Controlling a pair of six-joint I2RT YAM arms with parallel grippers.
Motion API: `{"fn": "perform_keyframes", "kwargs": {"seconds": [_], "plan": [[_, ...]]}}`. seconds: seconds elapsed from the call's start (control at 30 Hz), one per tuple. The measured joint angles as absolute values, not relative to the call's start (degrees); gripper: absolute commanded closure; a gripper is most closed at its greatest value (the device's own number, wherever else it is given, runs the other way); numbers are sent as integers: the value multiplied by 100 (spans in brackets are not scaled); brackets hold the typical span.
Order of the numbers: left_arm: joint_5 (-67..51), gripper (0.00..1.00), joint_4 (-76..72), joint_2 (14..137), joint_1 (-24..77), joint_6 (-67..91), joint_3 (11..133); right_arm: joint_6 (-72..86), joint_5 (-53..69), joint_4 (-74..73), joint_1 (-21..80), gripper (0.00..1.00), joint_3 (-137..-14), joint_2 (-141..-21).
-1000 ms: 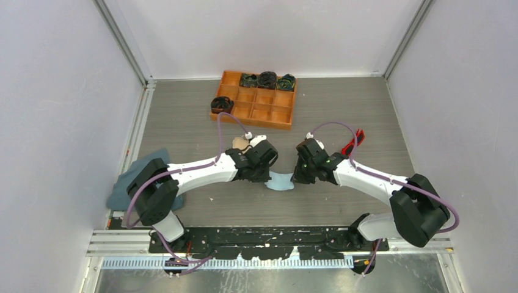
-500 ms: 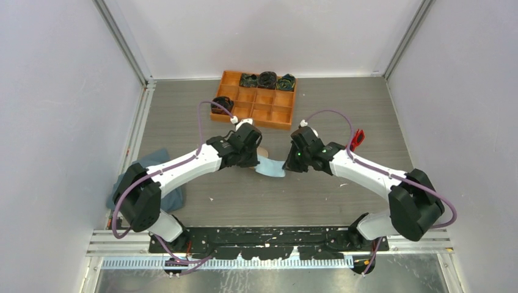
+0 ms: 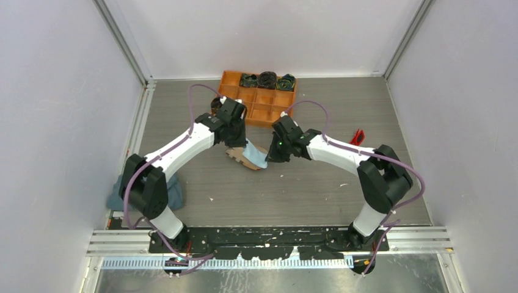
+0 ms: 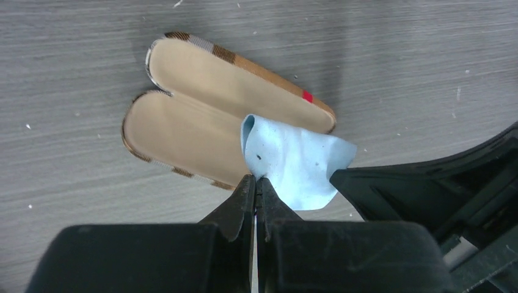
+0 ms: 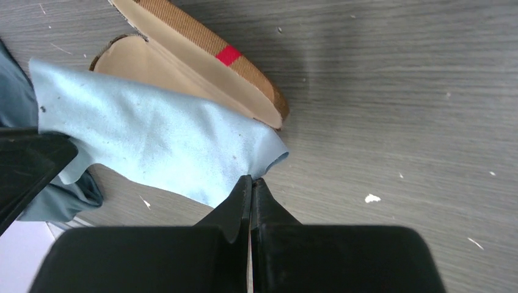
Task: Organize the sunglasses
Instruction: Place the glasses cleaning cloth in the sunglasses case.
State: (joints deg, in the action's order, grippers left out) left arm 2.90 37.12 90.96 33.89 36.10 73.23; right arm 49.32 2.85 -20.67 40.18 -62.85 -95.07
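Soft light-blue cloth (image 5: 153, 140), opposite corners pinched by left tool (image 4: 255, 185) and right tool (image 5: 251, 185), over open plaid oblong case (image 4: 195, 116)

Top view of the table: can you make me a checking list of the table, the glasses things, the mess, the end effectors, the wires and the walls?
Surface: grey wood-look table with a few white specks.
Job's things: red sunglasses lie on the table beside the right arm, untouched.
Clutter: open plaid case; light blue cloth over one end of it; orange tray with dark coils in its back compartments; blue-grey bundle at the left near edge.
End effectors: left end effector shut on one cloth corner; right end effector shut on the opposite edge.
Cables: purple cables arch over both arms.
Surroundings: white walls on three sides; metal rail at the near edge.
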Motion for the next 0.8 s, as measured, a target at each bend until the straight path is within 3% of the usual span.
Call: {"fn": "perform_keyframes", "kwargs": {"seconds": [0.8], "plan": [[-69, 99, 4117, 10007, 2836, 2858, 7140, 4989, 497, -1787, 4466, 99, -6729, -10401]]}}
